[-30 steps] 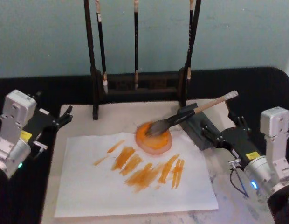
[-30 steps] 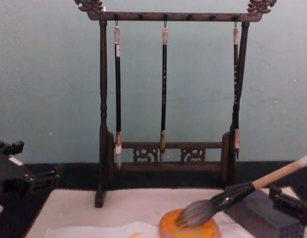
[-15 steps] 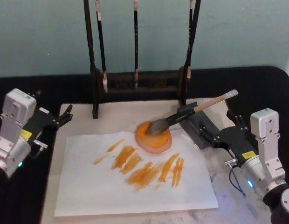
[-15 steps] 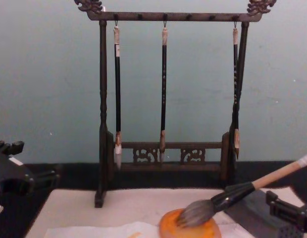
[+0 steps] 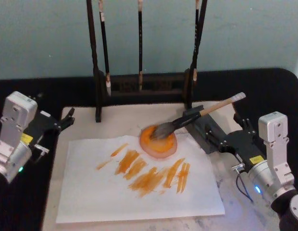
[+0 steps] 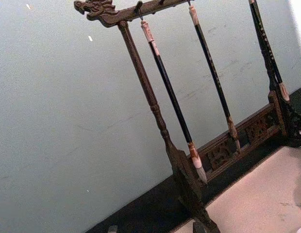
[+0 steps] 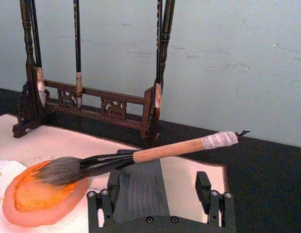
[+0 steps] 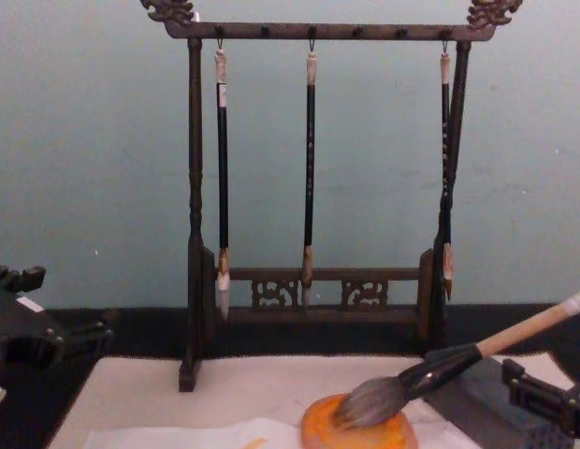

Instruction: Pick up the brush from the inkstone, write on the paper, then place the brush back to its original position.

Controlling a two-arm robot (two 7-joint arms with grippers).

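The brush [image 5: 202,114] lies free, its grey bristles resting in the round orange inkstone [image 5: 158,143] and its pale handle [image 7: 175,148] propped over the grey block [image 5: 203,129]. The inkstone [image 7: 38,196] sits on the far edge of the white paper [image 5: 139,192], which carries several orange strokes. My right gripper [image 5: 226,131] stands open just right of the block, short of the brush handle, and shows the same in the right wrist view [image 7: 159,201]. My left gripper [image 5: 66,119] rests open at the mat's far left corner, away from everything.
A dark wooden stand [image 5: 139,86] with three thin hanging brushes [image 8: 310,168] rises at the back of the cream mat [image 5: 120,120]. Black table surface [image 5: 279,91] surrounds the mat. The stand's right post is close behind the brush's middle.
My right arm has shifted slightly left and lower, staying right of the block. The brush, inkstone and left arm have not moved.
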